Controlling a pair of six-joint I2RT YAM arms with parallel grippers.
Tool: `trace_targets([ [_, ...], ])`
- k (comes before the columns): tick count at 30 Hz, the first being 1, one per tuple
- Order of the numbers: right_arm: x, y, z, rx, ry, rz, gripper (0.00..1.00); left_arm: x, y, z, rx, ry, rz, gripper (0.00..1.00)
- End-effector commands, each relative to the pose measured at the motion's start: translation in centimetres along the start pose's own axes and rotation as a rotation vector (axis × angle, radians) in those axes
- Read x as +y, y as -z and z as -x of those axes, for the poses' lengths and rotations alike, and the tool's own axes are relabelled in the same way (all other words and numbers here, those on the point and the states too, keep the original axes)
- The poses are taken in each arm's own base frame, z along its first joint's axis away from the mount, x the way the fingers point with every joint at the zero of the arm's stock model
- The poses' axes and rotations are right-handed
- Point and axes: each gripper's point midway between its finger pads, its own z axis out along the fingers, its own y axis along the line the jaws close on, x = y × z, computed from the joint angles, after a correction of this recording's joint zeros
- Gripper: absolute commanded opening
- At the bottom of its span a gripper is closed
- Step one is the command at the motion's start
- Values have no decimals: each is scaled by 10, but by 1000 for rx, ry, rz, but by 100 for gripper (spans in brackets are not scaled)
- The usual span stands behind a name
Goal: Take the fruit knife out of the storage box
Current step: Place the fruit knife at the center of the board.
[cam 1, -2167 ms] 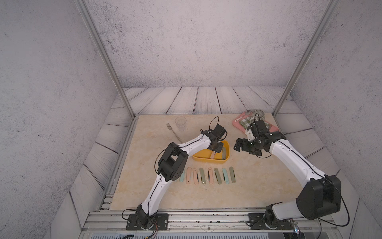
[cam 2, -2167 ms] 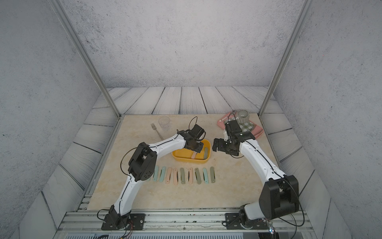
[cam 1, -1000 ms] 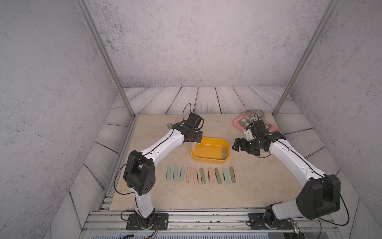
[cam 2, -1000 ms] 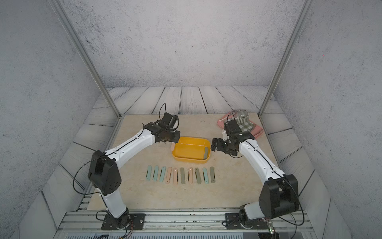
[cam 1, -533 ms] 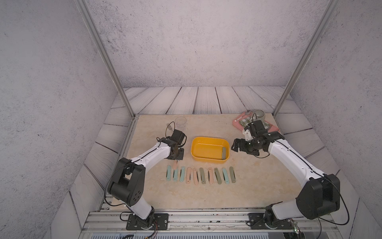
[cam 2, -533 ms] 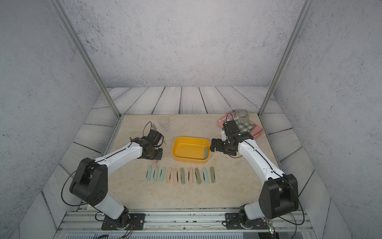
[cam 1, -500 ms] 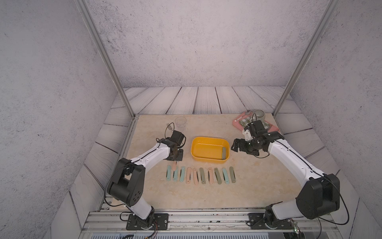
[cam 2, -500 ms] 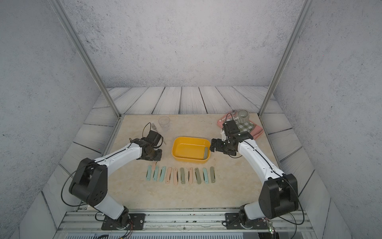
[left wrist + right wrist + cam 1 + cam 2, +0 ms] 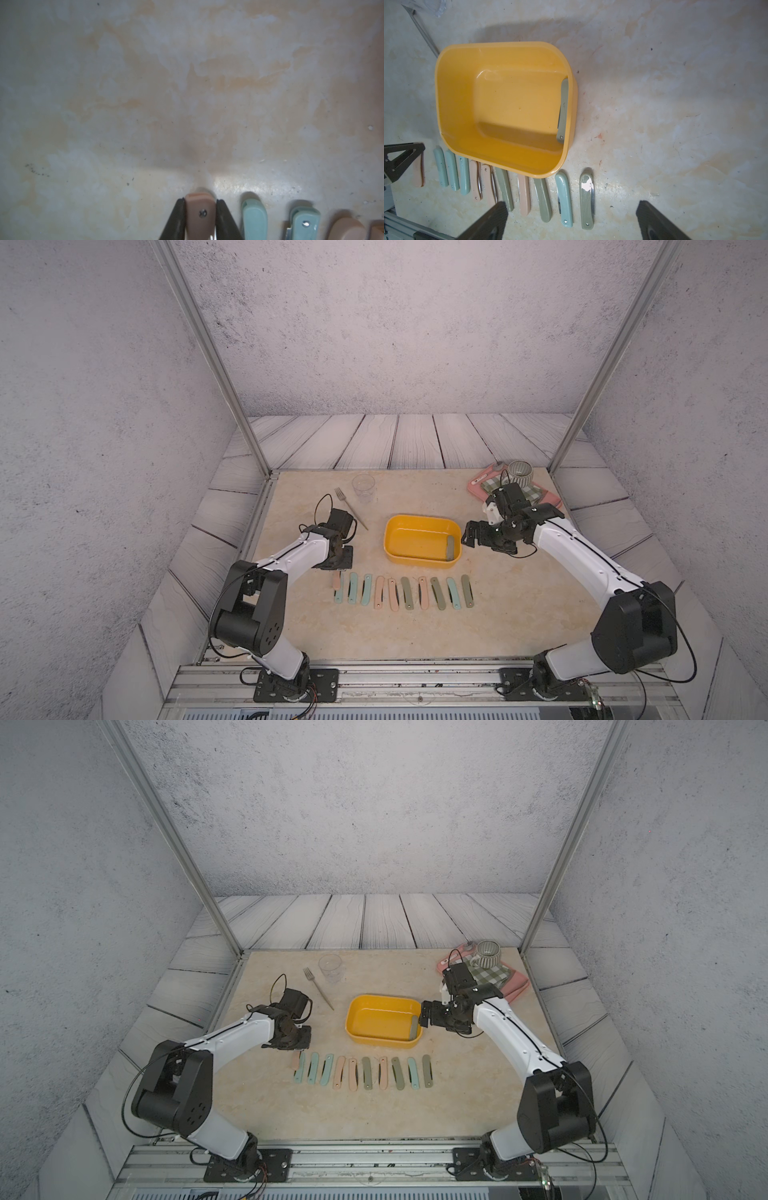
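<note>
Moved: my left arm (image 9: 291, 554), from storage box (image 9: 419, 564) to the knife row's (image 9: 406, 593) left end, toward the desk's (image 9: 519, 605) front edge. My left fingers (image 9: 180, 220) pinch a pink fruit knife (image 9: 200, 214). My right fingers (image 9: 488, 222) are spread beside the box, where one green knife (image 9: 563, 108) remains. Lay it parallel, then release. Touchdown hidden.

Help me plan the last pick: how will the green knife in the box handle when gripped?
Probably stiff and light: the knife looks like a small folded plastic-handled one. It lies hard against the box end wall, so a finger may not fit behind it. On that glossy floor it could slide rather than lift.
</note>
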Motion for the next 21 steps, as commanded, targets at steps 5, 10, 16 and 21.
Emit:
trace_targets([
  [5, 4, 0, 3, 5, 11, -1, 99, 22, -2, -5, 63, -9, 51, 17],
  [10, 7, -2, 5, 8, 13, 1, 99, 27, -9, -8, 102, -19, 50, 17],
  [16, 8, -5, 6, 11, 17, -2, 99, 27, -19, -10, 148, -35, 48, 16],
  [21, 8, -7, 6, 17, 17, -4, 99, 31, -23, -13, 183, -29, 64, 17],
])
